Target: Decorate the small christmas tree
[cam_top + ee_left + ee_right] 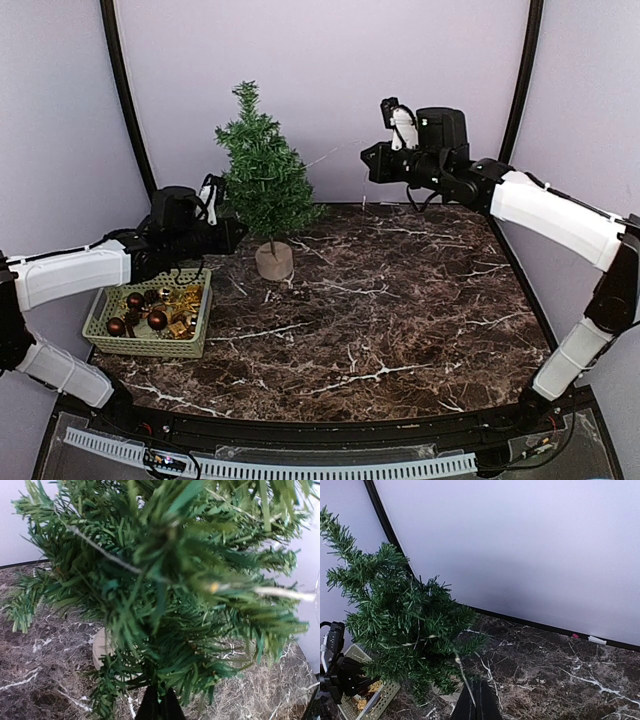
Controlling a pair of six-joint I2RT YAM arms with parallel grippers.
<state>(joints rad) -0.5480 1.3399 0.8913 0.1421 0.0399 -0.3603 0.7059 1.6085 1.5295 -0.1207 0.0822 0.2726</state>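
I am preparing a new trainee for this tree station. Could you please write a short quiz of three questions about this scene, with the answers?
1. True or false: the basket stands on the right of the tree.
2. Which gripper reaches into the lower branches? A) left B) right C) both
3. What lies in the basket?

Key
1. False: it stands on the left.
2. A: the left gripper is shut among the branches; the right gripper is raised, apart from the tree.
3. Dark balls and gold ornaments.
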